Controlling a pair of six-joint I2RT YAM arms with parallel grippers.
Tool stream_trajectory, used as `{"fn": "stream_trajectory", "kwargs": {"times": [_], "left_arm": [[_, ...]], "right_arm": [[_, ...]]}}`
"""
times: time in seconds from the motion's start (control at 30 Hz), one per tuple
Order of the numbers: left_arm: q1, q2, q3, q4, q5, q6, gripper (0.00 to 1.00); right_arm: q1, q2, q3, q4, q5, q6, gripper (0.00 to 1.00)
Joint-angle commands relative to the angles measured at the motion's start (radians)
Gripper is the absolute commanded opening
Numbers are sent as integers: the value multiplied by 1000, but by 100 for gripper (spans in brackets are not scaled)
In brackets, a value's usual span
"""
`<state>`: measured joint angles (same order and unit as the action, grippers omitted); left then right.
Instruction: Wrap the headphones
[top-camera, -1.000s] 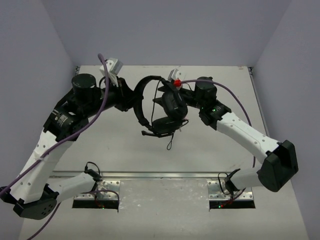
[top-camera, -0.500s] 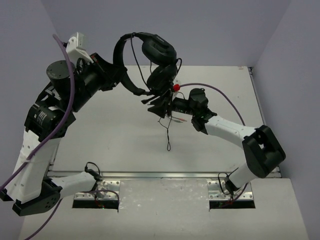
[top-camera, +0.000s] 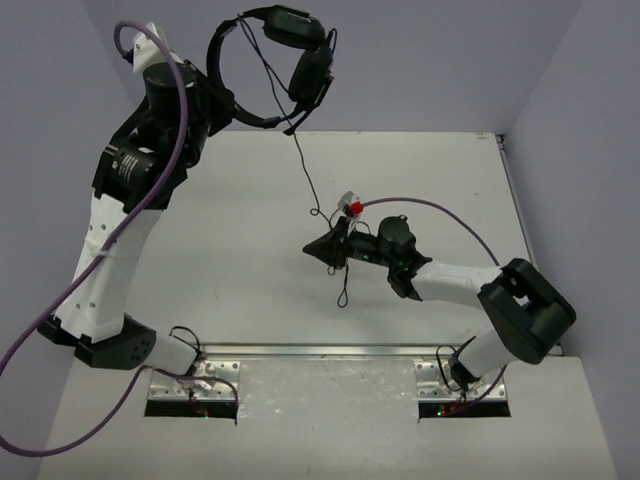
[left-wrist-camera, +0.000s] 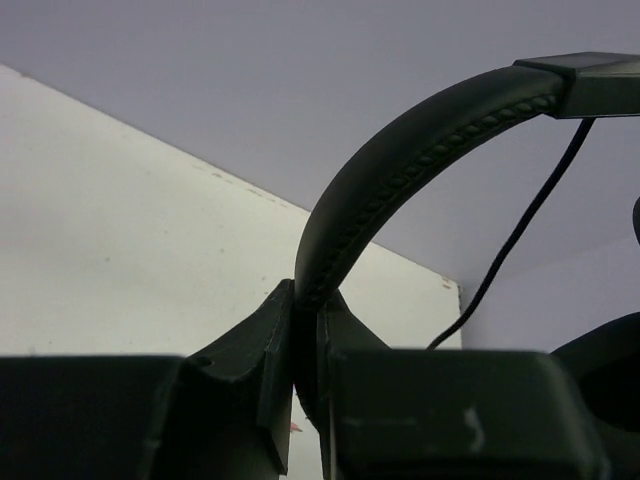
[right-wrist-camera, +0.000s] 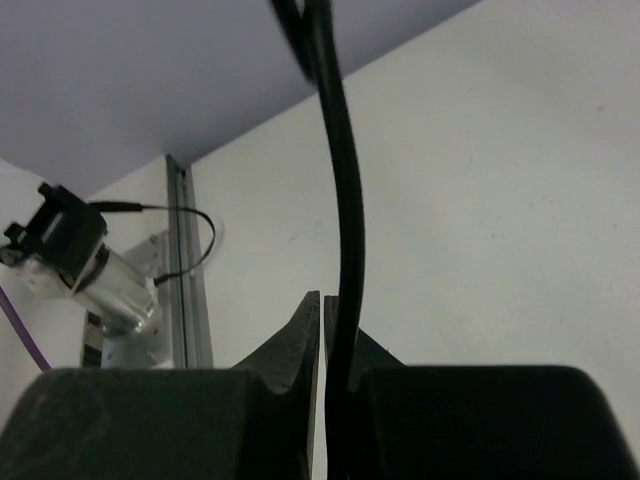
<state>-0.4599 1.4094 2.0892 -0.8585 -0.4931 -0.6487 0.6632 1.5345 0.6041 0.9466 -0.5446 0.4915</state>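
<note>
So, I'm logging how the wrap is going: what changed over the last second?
The left pincer lifted the headphones up and toward the far left. The right pincer drew back toward its own base and closed on the cable hanging from them. The left pincer's grip on the headband stayed.

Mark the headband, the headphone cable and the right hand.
headband (left-wrist-camera: 410, 145), left wrist view, middle of the stitched arch.
headphone cable (right-wrist-camera: 351, 230), right wrist view, stretch just above the grip.
right hand (top-camera: 316, 249), top external view, between its fingertips.
</note>
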Motion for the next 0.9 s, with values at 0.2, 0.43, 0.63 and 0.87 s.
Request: {"fn": "stream_trajectory", "kwargs": {"times": [0.2,0.43,0.63,0.87], "left_arm": [[254,160,46,1,-108,-91,0],[319,227,-1,35,-222,-62,0],[270,106,-296,188,-246,-86,0],[233,141,-383,165,-269,-161,0]], "right_arm": [[283,-352,-128,-411,420,-244,1],[466,-445,-23,-708,488,-344,1],[475,-406,232,-937,387,-436,1],[475,-318,529,-1207,296,-528,1]]}}
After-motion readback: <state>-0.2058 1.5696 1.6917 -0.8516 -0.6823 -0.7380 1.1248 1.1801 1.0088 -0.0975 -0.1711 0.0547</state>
